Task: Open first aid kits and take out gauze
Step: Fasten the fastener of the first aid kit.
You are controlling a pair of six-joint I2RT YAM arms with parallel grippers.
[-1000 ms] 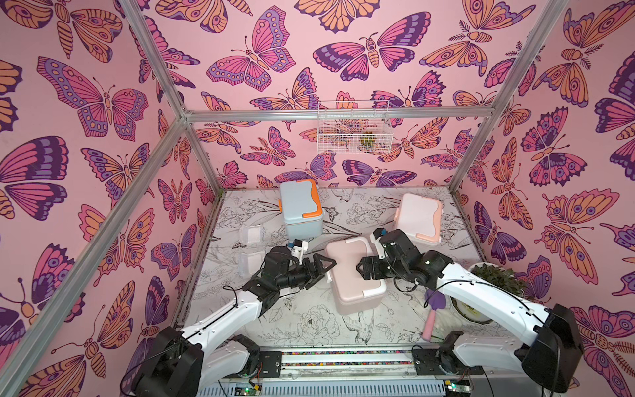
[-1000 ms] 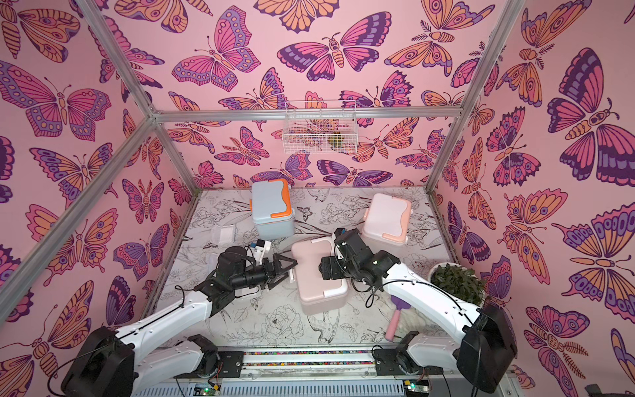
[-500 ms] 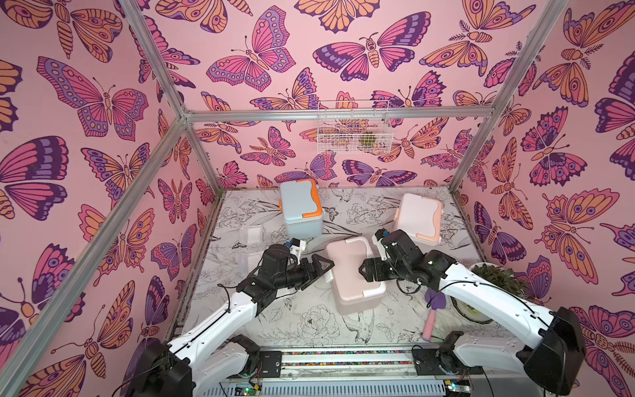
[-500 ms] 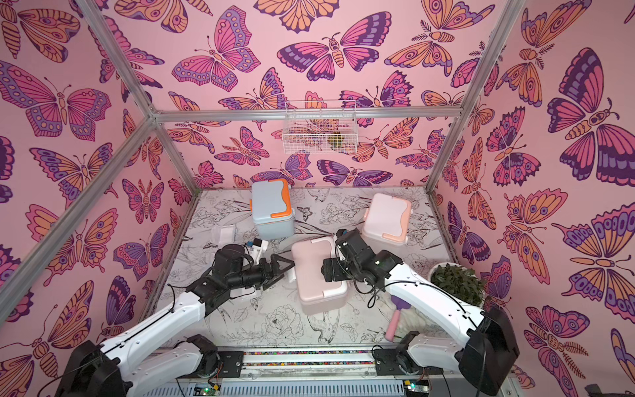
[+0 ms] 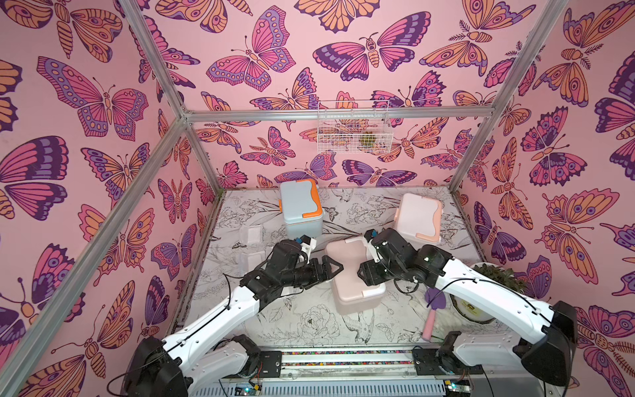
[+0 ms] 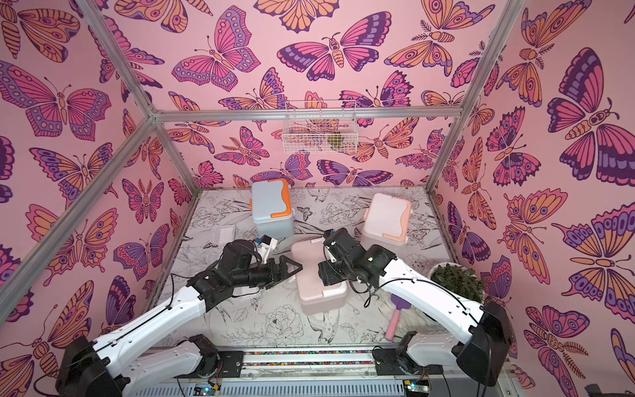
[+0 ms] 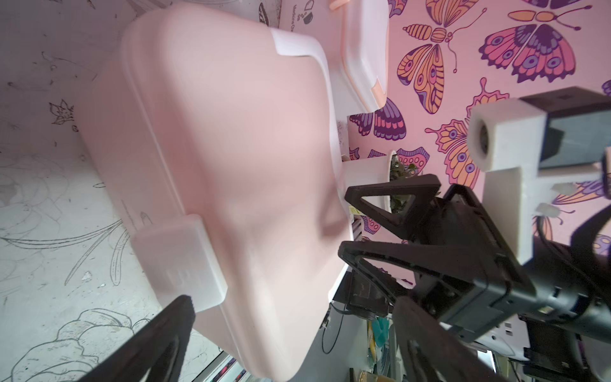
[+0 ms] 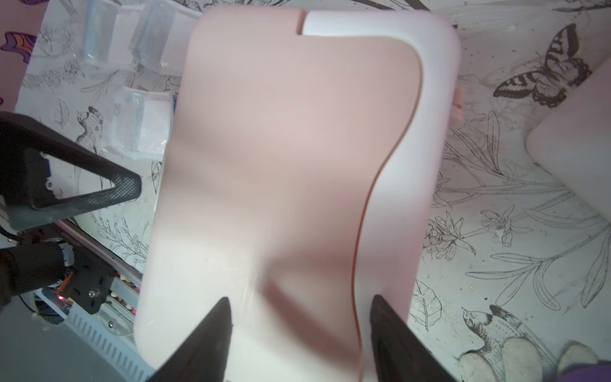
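Right gripper (image 8: 299, 299): jaws parted above the lid of the dusty pink kit (image 5: 350, 275), clasping nothing. Left gripper (image 5: 333, 268): spread wide and released at the kit's 9 o'clock side.

Kit sits mid-table, lid down, with a white handle and latch. Clear gauze packets (image 5: 252, 235) lie at the table's 9 o'clock. Small print (image 7: 294, 18) beyond the kit is unreadable.

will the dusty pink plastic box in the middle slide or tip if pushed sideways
The dusty pink rounded plastic box probably slides: it sits flat with a broad footprint. A high push might tip it, since it stands fairly tall. Smooth walls likely slip in a pinch.
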